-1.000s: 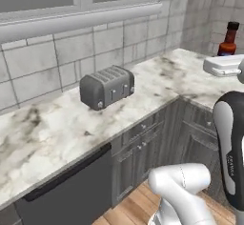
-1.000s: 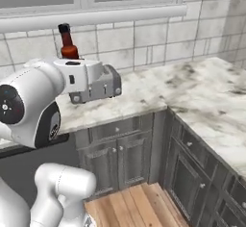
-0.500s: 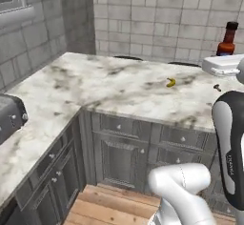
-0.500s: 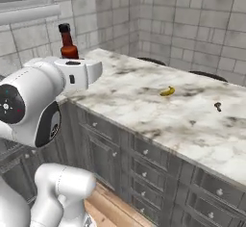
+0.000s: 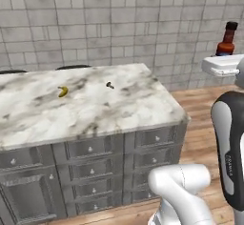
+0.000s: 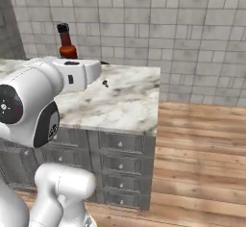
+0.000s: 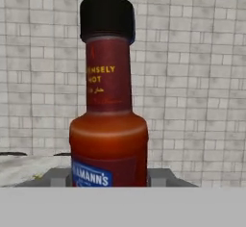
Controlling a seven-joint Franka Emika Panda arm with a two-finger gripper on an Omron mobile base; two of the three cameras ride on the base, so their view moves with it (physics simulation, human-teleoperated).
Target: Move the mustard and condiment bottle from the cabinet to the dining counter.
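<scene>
Grey tiled wall (image 7: pixel 202 77) behind. Condiment bottle (image 7: pixel 108 106) stands upright mid-frame, black cap up; reddish-brown, narrow neck, blue label patch. Pincer (image 7: pixel 109 178) is clamped round its base, part-open.

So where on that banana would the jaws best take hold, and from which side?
Across the middle of the banana, coming straight down from above. It lies flat on the marble counter with open space around it, and its narrow curved body suits a pinch across the width.
</scene>
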